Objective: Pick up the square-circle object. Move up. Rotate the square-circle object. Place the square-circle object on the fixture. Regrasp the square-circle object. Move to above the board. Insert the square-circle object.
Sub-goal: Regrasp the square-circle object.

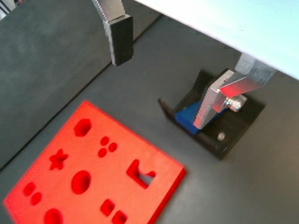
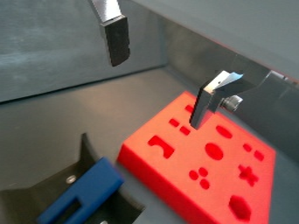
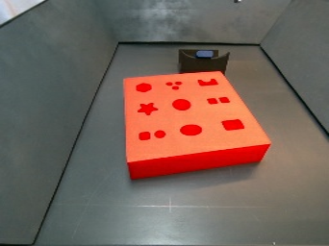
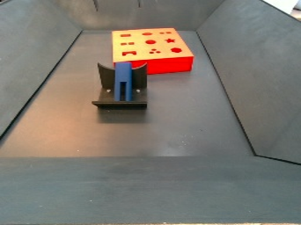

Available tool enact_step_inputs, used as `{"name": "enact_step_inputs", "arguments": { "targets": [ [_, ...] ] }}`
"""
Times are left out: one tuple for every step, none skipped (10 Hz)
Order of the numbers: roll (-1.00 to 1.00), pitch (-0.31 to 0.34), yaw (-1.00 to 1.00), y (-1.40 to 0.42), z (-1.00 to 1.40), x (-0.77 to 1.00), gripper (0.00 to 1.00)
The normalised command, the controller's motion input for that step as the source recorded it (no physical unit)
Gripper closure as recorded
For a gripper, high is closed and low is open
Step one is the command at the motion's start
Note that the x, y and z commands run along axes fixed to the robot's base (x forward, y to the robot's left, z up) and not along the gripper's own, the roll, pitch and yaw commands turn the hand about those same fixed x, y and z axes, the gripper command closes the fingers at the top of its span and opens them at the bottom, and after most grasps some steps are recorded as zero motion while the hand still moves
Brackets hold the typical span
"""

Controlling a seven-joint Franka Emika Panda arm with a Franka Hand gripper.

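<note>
In a side view, the fixture (image 4: 120, 88) stands at the left on the dark floor, with the blue square-circle object (image 4: 123, 76) resting upright against it. The board (image 4: 150, 49) lies beyond it, toward the right, with only a small gap. In both wrist views the gripper (image 1: 176, 61) hangs above the floor, its jaws wide open and holding nothing, fingers (image 2: 114, 35) apart.

No legible text, labels, numbers or signs anywhere.
</note>
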Motion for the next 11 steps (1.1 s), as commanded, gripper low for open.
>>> {"name": "enact_step_inputs", "arguments": {
  "targets": [
    [1.0, 0.035, 0.01, -0.02, 0.02, -0.03, 0.0],
    [1.0, 0.029, 0.01, -0.02, 0.02, -0.03, 0.0],
    [1.0, 0.025, 0.01, -0.02, 0.02, -0.04, 0.0],
    [1.0, 0.02, 0.01, -0.02, 0.02, -0.03, 0.0],
    [1.0, 0.014, 0.02, -0.02, 0.01, -0.03, 0.0],
    [1.0, 0.009, 0.02, -0.02, 0.01, -0.02, 0.0],
    [1.0, 0.009, 0.02, -0.02, 0.01, -0.02, 0.0],
    [1.0, 0.012, 0.02, -0.02, 0.01, -0.02, 0.0],
    [1.0, 0.017, 0.02, -0.02, 0.01, -0.01, 0.0],
    [1.0, 0.025, 0.02, -0.02, 0.01, 0.01, 0.0],
    [1.0, 0.032, 0.03, -0.02, 0.0, 0.02, 0.0]
  ]
}}
